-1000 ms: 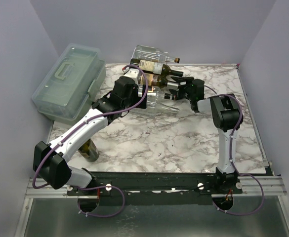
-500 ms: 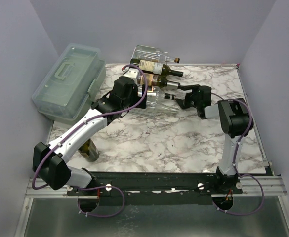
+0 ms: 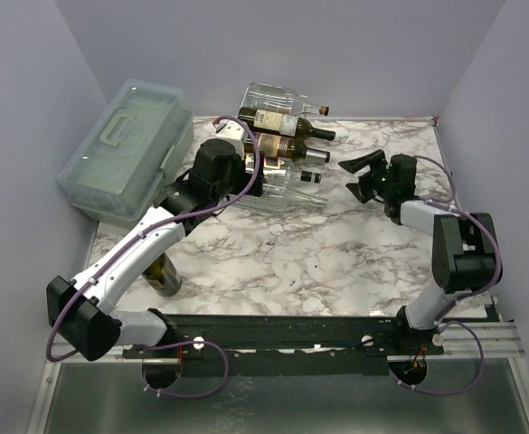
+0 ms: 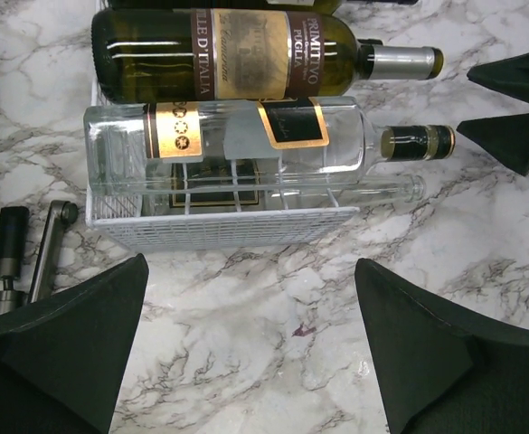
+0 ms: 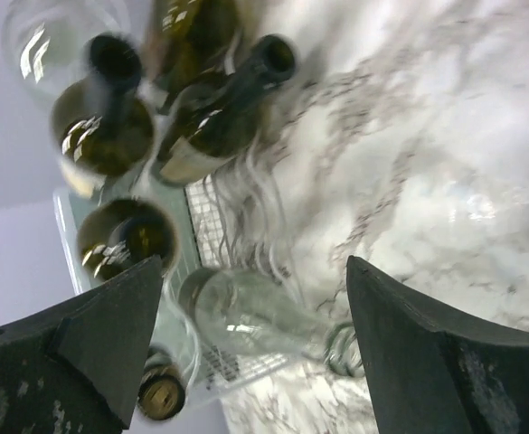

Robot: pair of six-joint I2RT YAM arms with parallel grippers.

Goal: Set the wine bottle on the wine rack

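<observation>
We hold our left arm (image 3: pixel 146 240) stretched forward, left fingers (image 4: pixel 65 362) spread wide; our right arm (image 3: pixel 463 253) folds at the elbow, right fingers (image 5: pixel 427 353) parted too.

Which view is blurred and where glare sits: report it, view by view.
Right wrist: blurred, the bottles streaked, white glare on the marble table. Left wrist: sharp, labels readable, highlights along the clear bottle. Top external: even light, soft shadows.

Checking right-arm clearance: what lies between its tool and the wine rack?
Top view: bottle necks jut from the wine rack toward the right tool; past them, only bare marble table.
</observation>
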